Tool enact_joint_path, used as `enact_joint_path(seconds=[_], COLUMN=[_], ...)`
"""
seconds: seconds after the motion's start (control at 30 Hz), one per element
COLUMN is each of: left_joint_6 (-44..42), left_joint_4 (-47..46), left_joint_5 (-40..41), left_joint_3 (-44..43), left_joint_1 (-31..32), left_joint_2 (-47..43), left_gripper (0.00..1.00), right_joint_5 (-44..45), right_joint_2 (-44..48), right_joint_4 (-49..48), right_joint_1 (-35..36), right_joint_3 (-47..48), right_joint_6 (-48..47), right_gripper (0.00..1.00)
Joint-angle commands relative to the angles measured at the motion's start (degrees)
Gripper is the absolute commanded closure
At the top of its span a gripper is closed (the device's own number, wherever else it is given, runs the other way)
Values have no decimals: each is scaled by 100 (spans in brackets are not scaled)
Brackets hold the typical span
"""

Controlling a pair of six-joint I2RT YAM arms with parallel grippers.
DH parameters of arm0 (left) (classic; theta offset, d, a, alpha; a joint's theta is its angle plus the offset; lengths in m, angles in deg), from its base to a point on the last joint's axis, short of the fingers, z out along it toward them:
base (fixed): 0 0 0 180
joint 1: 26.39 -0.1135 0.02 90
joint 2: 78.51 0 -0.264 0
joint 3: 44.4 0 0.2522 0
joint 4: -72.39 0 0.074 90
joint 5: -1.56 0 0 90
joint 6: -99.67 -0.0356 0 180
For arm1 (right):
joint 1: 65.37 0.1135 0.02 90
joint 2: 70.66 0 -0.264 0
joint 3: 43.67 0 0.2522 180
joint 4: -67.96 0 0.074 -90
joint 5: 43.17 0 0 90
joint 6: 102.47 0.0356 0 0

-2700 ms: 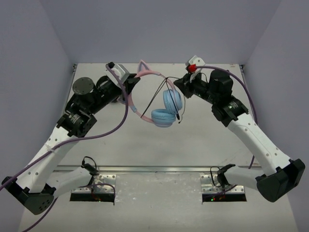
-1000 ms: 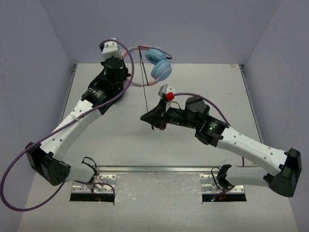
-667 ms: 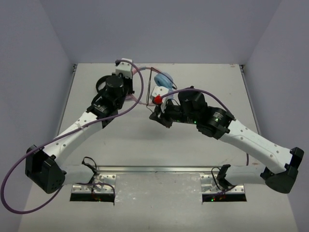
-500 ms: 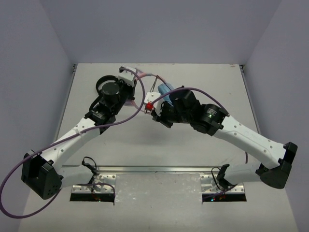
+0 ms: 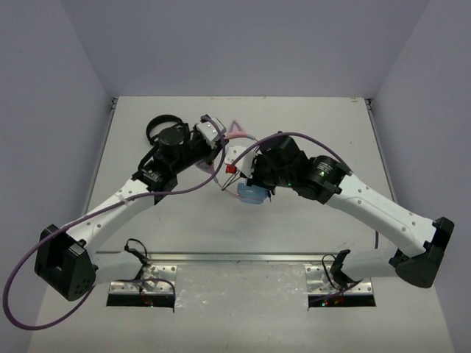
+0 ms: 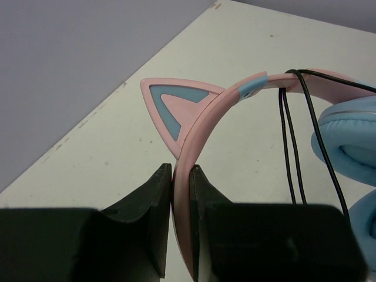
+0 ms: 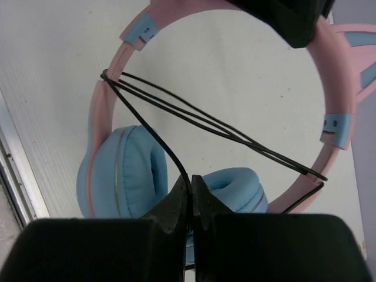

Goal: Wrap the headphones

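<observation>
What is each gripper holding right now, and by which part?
The left gripper clamps the headphones by the pink headband, just below a cat ear. The right gripper pinches their black cable.

On the headphones point(image 5: 250, 193), the headband point(image 6: 202, 126) is showing as smooth pink plastic with a soft matt finish, and the cat ear point(image 6: 176, 103) is carrying a light blue inset of the same look. The ear cups point(image 7: 132, 170) are looking padded, their blue cushions smooth like soft leatherette and faintly glossy. The thin black cable point(image 7: 205, 120) is looking smooth and rubbery. The fingers point(image 6: 150, 197) of the left gripper point(image 6: 179, 171) and the fingers point(image 7: 170, 208) of the right gripper point(image 7: 191, 183) are showing matt black plastic. The table point(image 6: 117, 153) is looking matt off-white, finely speckled and scuffed. The left arm point(image 5: 110, 207) and right arm point(image 5: 375, 209) are wearing white plastic shells with a slight gloss, and the rail point(image 5: 235, 257) at the table's near edge is looking like brushed metal.
</observation>
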Motion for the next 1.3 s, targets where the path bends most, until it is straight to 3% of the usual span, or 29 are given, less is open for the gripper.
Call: enact_joint_path(seconds=[0.0, 0.2, 0.3, 0.5, 0.73, 0.9, 1.17, 1.27], left_joint_6=[-254, -246, -272, -281, -342, -527, -404, -141], left_joint_4=[-266, -19, -1, 130, 297, 464, 403, 262], left_joint_5=[-966, -1265, -1248, -1248, -1362, -1503, -1512, -1477], left_joint_3=[-127, -339, -365, -470, -576, -576, -594, -628], left_joint_1=[34, -27, -53, -62, -88, -106, -132, -220], left_joint_2=[153, 496, 532, 663, 672, 611, 576, 584], left_gripper=[100, 100, 100, 100, 100, 100, 100, 100], right_joint_5=[521, 698, 732, 759, 942, 1312, 1146, 987], right_joint_2=[396, 528, 607, 564, 379, 396, 405, 449], right_joint_4=[-1057, -1489, -1717, -1981, -2173, -2604, -2719, -2798], right_joint_1=[-164, -630, -823, -1139, -1368, -1632, -1799, -1895], right_joint_3=[-226, -428, -542, -543, -674, -824, -1052, -1236], right_joint_6=[-264, -150, -80, 79, 88, -8, 44, 175], right_gripper=[99, 97, 88, 97, 99, 86, 91, 98])
